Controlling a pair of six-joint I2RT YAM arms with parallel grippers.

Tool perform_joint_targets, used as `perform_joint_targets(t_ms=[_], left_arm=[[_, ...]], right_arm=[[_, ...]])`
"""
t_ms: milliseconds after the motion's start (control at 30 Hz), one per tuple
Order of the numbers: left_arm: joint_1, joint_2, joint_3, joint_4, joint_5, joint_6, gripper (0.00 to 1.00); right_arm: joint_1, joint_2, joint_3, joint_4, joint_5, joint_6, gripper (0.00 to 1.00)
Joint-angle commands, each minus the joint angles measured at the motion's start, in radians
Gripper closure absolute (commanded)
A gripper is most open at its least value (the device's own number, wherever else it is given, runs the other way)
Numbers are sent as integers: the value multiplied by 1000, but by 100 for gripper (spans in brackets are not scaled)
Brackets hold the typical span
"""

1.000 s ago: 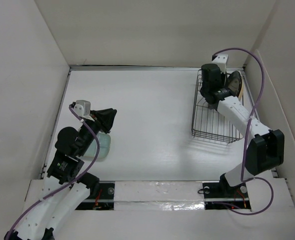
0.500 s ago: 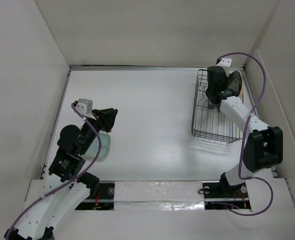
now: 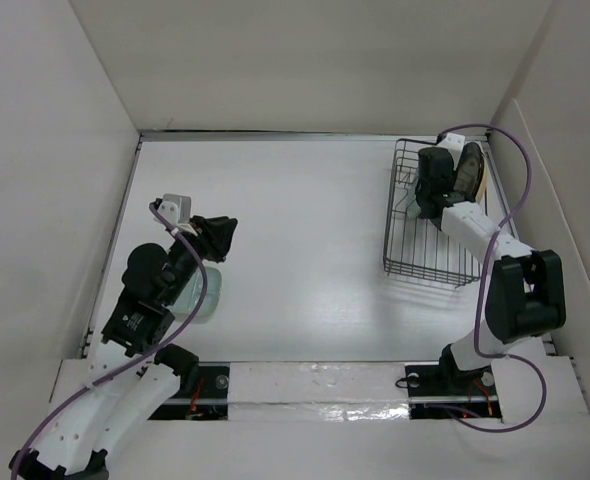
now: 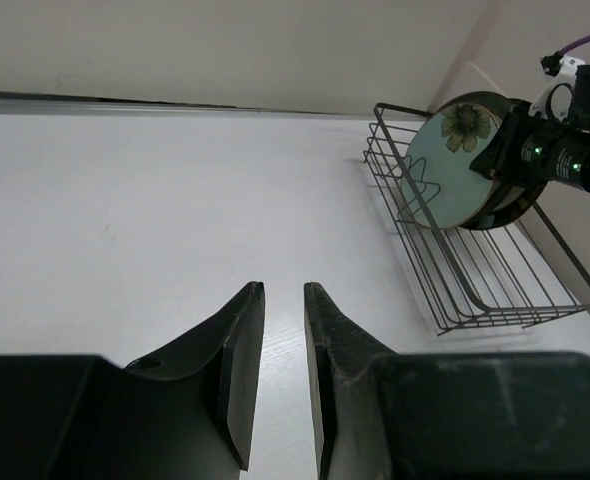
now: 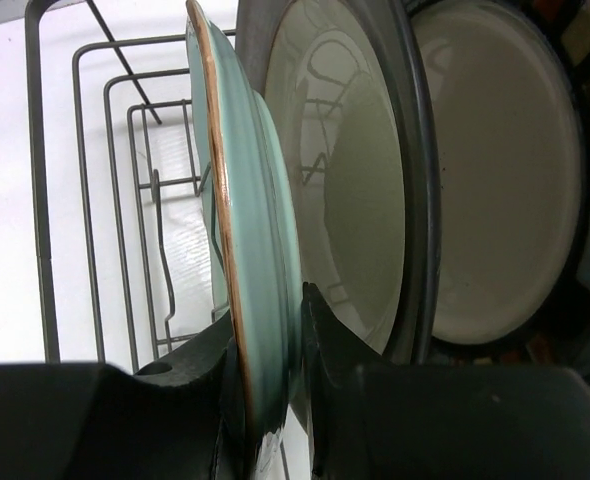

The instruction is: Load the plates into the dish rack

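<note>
The dark wire dish rack [image 3: 420,270] stands at the far right. My right gripper [image 3: 435,195] is inside it, shut on the rim of an upright pale teal plate [image 5: 260,250]. Right behind that plate stand two dark-rimmed plates with cream centres [image 5: 345,190] [image 5: 495,180]. The left wrist view shows the teal plate's flower-printed face [image 4: 450,160] in the rack [image 4: 495,290]. My left gripper [image 3: 220,228] hovers over the table at the left, its jaws a narrow gap apart and empty [image 4: 282,290]. Another pale green plate [image 3: 207,292] lies flat under my left arm.
White walls close the table in on the left, back and right; the rack sits close to the right wall. The rack's near half [image 3: 430,245] holds only bare floor wires.
My right gripper has carried the teal plate deeper into the rack, up against the dark-rimmed plates. My left arm has shifted slightly, its gripper still empty.
</note>
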Motion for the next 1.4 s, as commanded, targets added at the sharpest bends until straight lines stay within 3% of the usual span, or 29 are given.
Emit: perform_joint_targets(t_ms=[0, 33, 200, 333, 433, 600, 767, 833, 867, 900, 967, 1000, 1033, 1167, 1267, 1300, 1367], left_arm=[[-7, 5, 9, 30, -16, 4, 80], [-7, 12, 9, 30, -19, 4, 80], [-7, 24, 12, 27, -22, 4, 75], [-7, 50, 15, 18, -25, 4, 72], [-7, 47, 15, 19, -48, 6, 72], [-7, 45, 14, 16, -83, 7, 72], [-7, 39, 12, 18, -105, 7, 78], [-7, 27, 12, 22, -114, 6, 81], [-7, 22, 12, 30, -120, 6, 86], [-7, 18, 12, 30, -137, 6, 89], [-7, -2, 9, 27, -154, 3, 97], [-7, -13, 9, 30, -169, 1, 99], [-7, -37, 6, 33, -178, 1, 100], [-7, -93, -3, 41, -229, 0, 100], [-7, -131, -11, 50, -252, -1, 100], [-7, -137, -14, 53, -270, -2, 100], [2, -148, -14, 50, -281, -4, 100]], right_arm=[[-13, -1, 1, 120, -15, 62, 96], [-13, -3, -6, 121, -6, 77, 94], [-22, -36, -36, 137, -6, 108, 53], [-22, -104, -51, 160, -29, 116, 37], [-13, -174, -48, 157, -34, 111, 33], [52, -280, -33, 132, -37, 90, 17], [131, -343, -17, 112, -55, 60, 14], [205, -346, -14, 118, -83, 53, 18], [236, -343, -17, 127, -102, 53, 25], [268, -331, -23, 159, -174, 54, 50], [363, -294, -19, 192, -262, 72, 83], [394, -233, -10, 213, -361, 82, 96], [424, -196, 15, 222, -406, 92, 99], [588, 14, 101, 302, -576, 169, 100], [648, 184, 196, 336, -687, 180, 80], [679, 224, 223, 339, -731, 178, 63], [705, 340, 306, 341, -767, 169, 47]])
